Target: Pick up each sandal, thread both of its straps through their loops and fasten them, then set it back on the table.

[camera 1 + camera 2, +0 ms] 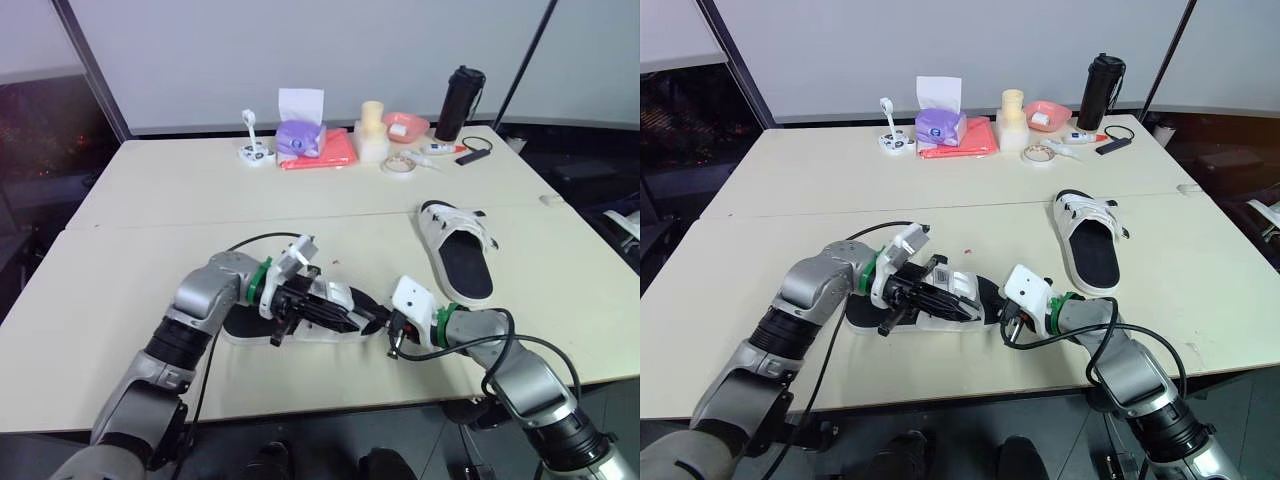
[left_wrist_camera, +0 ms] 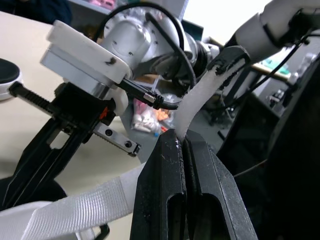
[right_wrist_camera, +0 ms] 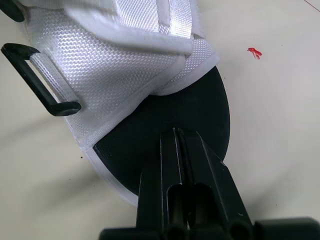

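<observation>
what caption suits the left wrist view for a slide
Close-up: left gripper shut on a white strap

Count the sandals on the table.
2. One sandal lies near the table's front edge, its strap pinched by the left gripper; the other sandal lies alone farther back on the robot's right. None seems hidden.

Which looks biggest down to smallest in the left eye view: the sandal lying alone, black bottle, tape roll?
Sandal lying alone, biggest, though it is nearest the camera.
Black bottle.
Tape roll, smallest.
</observation>
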Action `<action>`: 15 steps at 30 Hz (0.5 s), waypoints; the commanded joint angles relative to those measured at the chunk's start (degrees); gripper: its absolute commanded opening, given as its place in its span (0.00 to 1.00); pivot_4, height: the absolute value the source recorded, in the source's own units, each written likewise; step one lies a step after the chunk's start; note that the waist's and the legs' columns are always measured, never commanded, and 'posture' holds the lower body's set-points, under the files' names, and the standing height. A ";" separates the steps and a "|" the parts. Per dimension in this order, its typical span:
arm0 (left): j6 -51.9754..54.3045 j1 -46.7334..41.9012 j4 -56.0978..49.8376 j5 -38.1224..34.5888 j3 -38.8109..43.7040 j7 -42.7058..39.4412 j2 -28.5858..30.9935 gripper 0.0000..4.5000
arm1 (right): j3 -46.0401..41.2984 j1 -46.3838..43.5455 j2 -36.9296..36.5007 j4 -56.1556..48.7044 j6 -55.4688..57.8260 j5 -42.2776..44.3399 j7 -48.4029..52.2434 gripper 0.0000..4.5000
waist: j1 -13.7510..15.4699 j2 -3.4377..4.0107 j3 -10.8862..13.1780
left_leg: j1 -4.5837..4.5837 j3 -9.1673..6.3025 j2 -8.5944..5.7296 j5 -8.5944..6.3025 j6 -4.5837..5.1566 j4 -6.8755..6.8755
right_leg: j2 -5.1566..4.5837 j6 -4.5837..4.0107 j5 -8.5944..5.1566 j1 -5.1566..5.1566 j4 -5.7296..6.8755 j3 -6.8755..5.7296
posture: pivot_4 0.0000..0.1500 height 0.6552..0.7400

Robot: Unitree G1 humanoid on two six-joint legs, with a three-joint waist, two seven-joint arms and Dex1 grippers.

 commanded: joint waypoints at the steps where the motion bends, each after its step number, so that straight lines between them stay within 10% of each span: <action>1: -0.46 0.03 -3.35 0.78 -2.83 -0.85 1.14 0.06 | 3.31 1.85 -0.99 1.53 1.55 -0.52 1.74 0.00 | 0.00 0.00 0.00 | 0.00 0.00 -0.01 0.00 0.00 -0.02 | 0.00 0.00 0.00 -0.01 -0.01 0.00 | 1.00 1.00; 11: -1.86 1.30 -7.31 -0.64 -7.18 -3.21 5.84 0.99 | 4.22 1.51 -1.20 1.83 1.47 -0.49 2.25 0.00 | 0.70 0.01 0.00 | 0.01 0.02 -0.01 0.00 0.00 -0.02 | 0.00 -0.01 -0.01 -0.01 -0.04 0.04 | 1.00 1.00; 15: 3.72 -0.43 -7.38 -6.13 -0.80 -0.40 4.96 0.99 | 4.56 1.44 -0.95 1.87 1.49 -0.60 2.37 0.00 | 0.77 0.01 0.00 | 0.03 -0.01 0.04 0.00 0.00 -0.01 | 0.00 -0.03 -0.02 0.01 -0.05 0.05 | 1.00 1.00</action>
